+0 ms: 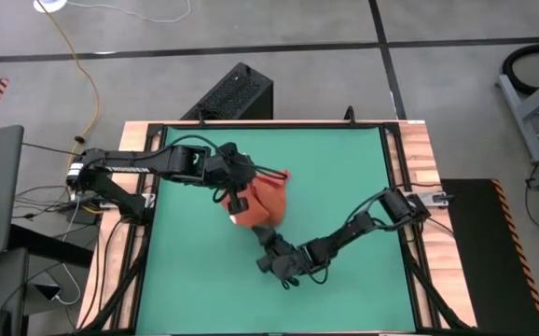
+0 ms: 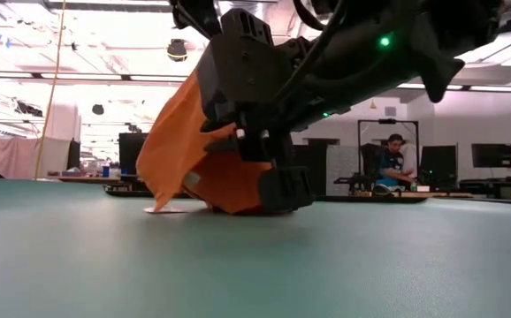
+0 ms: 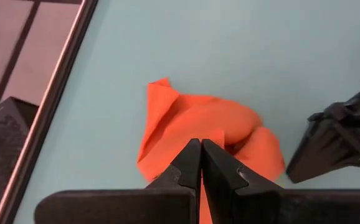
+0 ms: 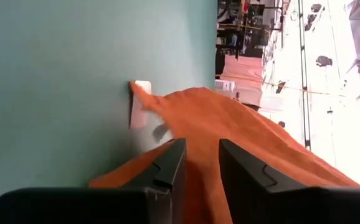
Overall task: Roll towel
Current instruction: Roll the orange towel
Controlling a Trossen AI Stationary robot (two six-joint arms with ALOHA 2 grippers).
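The orange-red towel [image 1: 266, 200] sits bunched on the green mat [image 1: 344, 168], left of its middle. Its upper part is lifted and slopes down to the mat [image 2: 171, 146]. Its small white tag [image 4: 142, 102] lies flat on the mat. My left gripper [image 3: 201, 152] reaches in from the table's left, above the towel, and is shut on it. My right gripper [image 4: 198, 162] comes from the right along the near side, low at the towel's near edge, with cloth between its fingers. My left gripper pinches a raised fold at the towel's left part [image 3: 189, 134] between its two fingertips, from above and from the left. The cloth hangs below the fingers and slopes down to the mat. My right gripper has the towel's near lower edge [image 4: 200, 146] between its two fingers, which lie nearly level just above the mat, coming from the near right. That part of the towel rests on the mat [image 2: 229, 199].
The mat's black frame [image 1: 153, 187] and the wooden table rim [image 1: 419, 159] border the work area. A black box [image 1: 237, 93] stands beyond the far edge. The mat is bare to the right and near side of the towel. A person [image 2: 388, 163] sits far behind the table.
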